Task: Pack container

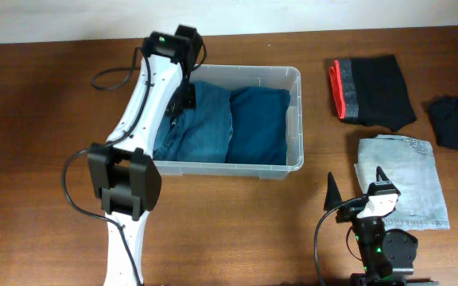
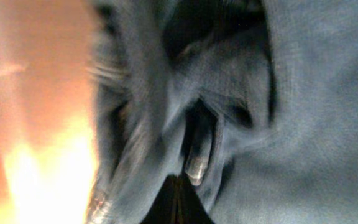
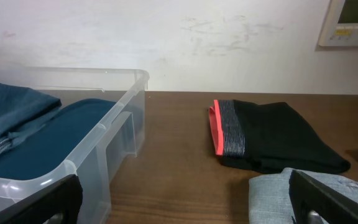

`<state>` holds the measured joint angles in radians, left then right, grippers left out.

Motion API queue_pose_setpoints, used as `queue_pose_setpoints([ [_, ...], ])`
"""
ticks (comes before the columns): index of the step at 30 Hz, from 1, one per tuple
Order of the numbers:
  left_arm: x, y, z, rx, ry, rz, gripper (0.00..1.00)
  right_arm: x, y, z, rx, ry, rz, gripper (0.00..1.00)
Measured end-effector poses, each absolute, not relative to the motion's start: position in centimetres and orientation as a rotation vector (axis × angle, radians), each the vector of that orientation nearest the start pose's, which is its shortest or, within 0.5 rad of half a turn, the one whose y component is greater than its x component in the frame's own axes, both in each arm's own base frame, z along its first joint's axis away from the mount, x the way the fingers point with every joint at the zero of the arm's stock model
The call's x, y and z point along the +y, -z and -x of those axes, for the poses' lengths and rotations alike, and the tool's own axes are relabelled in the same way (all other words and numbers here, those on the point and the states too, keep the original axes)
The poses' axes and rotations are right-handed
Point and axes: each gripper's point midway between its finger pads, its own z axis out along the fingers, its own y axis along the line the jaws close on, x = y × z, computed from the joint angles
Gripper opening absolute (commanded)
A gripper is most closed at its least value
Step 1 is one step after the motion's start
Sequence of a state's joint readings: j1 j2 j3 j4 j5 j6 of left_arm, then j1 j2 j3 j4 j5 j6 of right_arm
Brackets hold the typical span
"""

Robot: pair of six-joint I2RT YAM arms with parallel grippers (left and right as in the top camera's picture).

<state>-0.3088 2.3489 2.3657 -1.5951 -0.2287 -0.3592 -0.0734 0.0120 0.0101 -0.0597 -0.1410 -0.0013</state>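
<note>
Right gripper (image 1: 356, 178), fingers spread, sits nearest the pale folded denim (image 1: 408, 179); the clear rectangular plastic container (image 1: 296, 119) lies to its left; left gripper (image 2: 178, 193), pressed together, is buried in blue denim (image 1: 205, 127).

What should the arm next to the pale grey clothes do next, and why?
Probably lower the right end effector onto the pale folded garment. Its jaws stand open and empty, and that garment lies right beside it on the table, not yet in the container where blue clothes already sit.

The container (image 1: 294, 119) is clear; jeans (image 1: 201, 119) blue, cloth (image 1: 259, 123) teal, garment (image 1: 382, 91) black (orange-red edge, grey band), table (image 1: 46, 119) brown.
</note>
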Motion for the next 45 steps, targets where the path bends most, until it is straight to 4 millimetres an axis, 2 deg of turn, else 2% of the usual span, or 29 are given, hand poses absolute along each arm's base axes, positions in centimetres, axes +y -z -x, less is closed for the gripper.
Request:
queue_pose_setpoints([
  [3, -9.6, -14.2, -43.1, 3.056, -0.352, 0.07, 0.01, 0.6, -16.1, -24.6, 1.631, -0.058, 0.049, 0.99],
  [6, -9.4, -14.2, -42.9, 3.066, -0.368, 0.068, 0.01, 0.6, -16.1, -24.6, 1.631, -0.058, 0.049, 0.99],
  [10, -9.2, -13.1, -42.2, 3.104, -0.397, 0.063, 0.01, 0.6, -16.1, -24.6, 1.631, -0.058, 0.049, 0.98],
  [17, -8.0, -10.3, -40.6, 3.169, -0.521, 0.087, 0.01, 0.6, -16.1, -24.6, 1.632, -0.058, 0.049, 0.99],
  [26, -7.5, -6.7, -40.9, 3.156, -0.532, 0.132, 0.01, 0.6, -16.1, -24.6, 1.631, -0.058, 0.049, 0.99],
  [34, -6.4, -5.9, -40.6, 3.146, -0.538, 0.168, 0.01, 0.6, -16.1, -24.6, 1.631, -0.058, 0.049, 0.99],
  [45, -7.1, -6.5, -41.0, 3.156, -0.472, 0.179, 0.01, 0.6, -16.1, -24.6, 1.631, -0.059, 0.048, 0.99],
])
